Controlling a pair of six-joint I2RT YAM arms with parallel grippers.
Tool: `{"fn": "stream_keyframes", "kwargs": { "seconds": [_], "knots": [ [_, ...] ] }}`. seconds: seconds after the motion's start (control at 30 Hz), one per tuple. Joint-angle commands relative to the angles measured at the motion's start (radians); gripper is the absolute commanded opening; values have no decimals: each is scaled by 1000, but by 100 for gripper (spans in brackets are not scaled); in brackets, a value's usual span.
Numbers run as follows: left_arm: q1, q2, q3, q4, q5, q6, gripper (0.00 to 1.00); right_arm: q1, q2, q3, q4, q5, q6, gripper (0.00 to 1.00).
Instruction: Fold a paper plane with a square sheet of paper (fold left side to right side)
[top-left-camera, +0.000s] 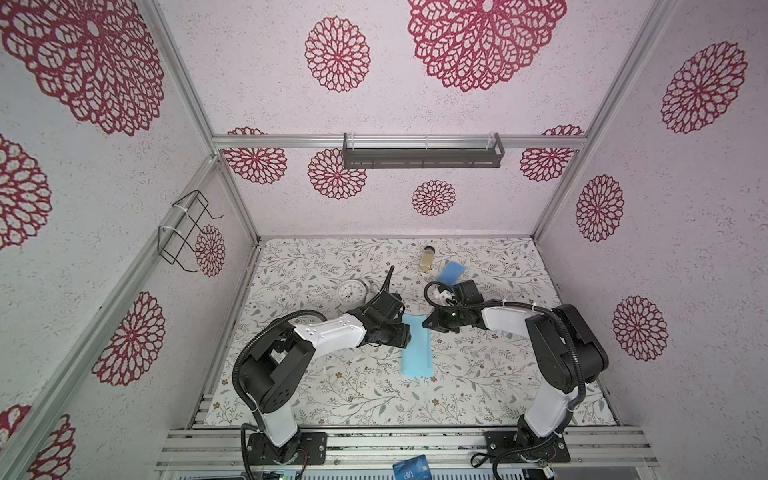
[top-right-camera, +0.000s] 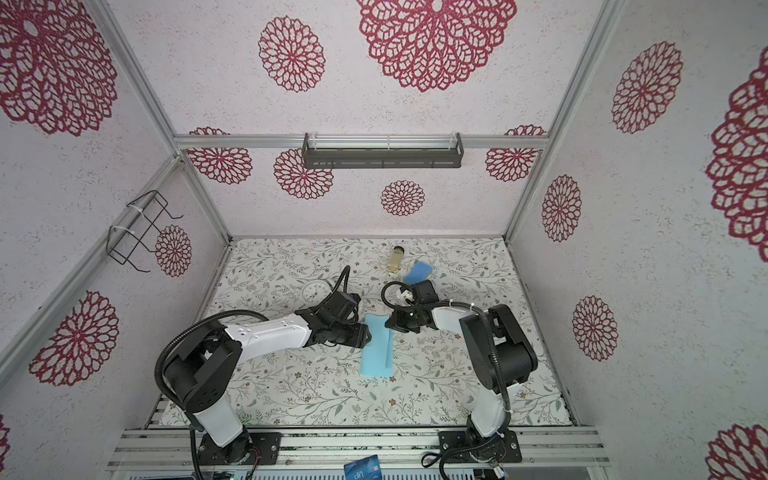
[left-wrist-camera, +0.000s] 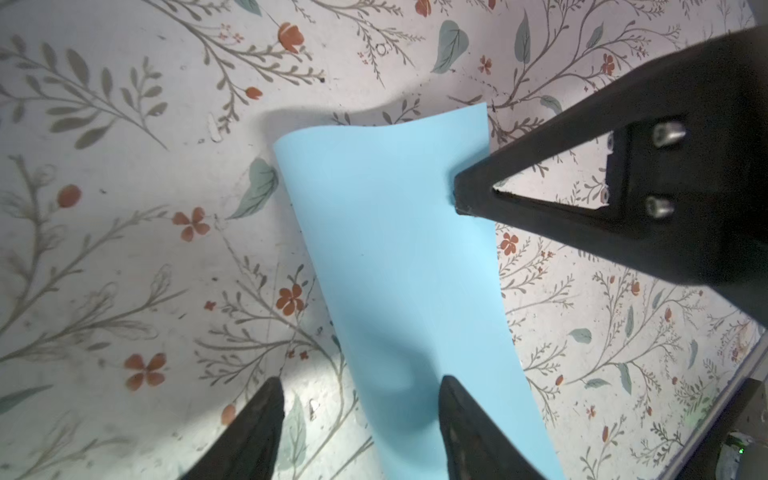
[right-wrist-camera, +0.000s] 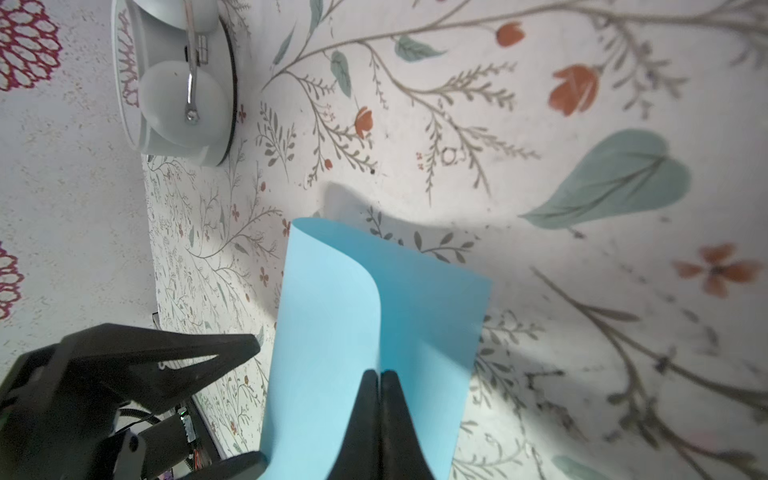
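The square sheet of paper (top-left-camera: 417, 353) (top-right-camera: 376, 353) is light blue and lies mid-table, its left side rolled over toward the right in a soft curl. In the right wrist view the raised flap of the paper (right-wrist-camera: 328, 311) runs into my right gripper (right-wrist-camera: 380, 372), which is shut on its free edge. That gripper (top-left-camera: 426, 324) sits at the paper's far right corner. My left gripper (left-wrist-camera: 361, 380) stands open, one finger over the paper (left-wrist-camera: 395, 249) and the other over bare table. It hovers at the rolled left edge (top-left-camera: 409, 332). No paper plane is in view.
A white clock (top-left-camera: 351, 291) stands behind the left arm. A small bottle (top-left-camera: 428, 259) and a blue sponge (top-left-camera: 453, 270) lie at the back. A dark blue card (top-left-camera: 411, 469) rests on the front rail. The floral table mat (top-left-camera: 332, 395) lies under everything.
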Motion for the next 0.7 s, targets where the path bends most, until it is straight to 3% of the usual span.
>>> {"fn": "stream_keyframes", "kwargs": {
  "seconds": [0.0, 0.2, 0.37, 0.47, 0.67],
  "knots": [
    [-5, 21, -3, 61, 27, 0, 59, -15, -20, -2, -5, 7, -22, 0],
    [-19, 56, 7, 82, 29, -10, 49, -19, -15, 0, 8, -5, -6, 2],
    [-38, 79, 19, 82, 4, -31, 46, -27, -85, -30, 14, -3, 37, 28],
    [-45, 85, 25, 81, -12, -46, 46, -39, -152, -64, 8, 16, 65, 39],
    [-52, 80, 26, 72, -46, -77, 46, -68, -233, -141, -26, 82, 104, 39]
  ]
}}
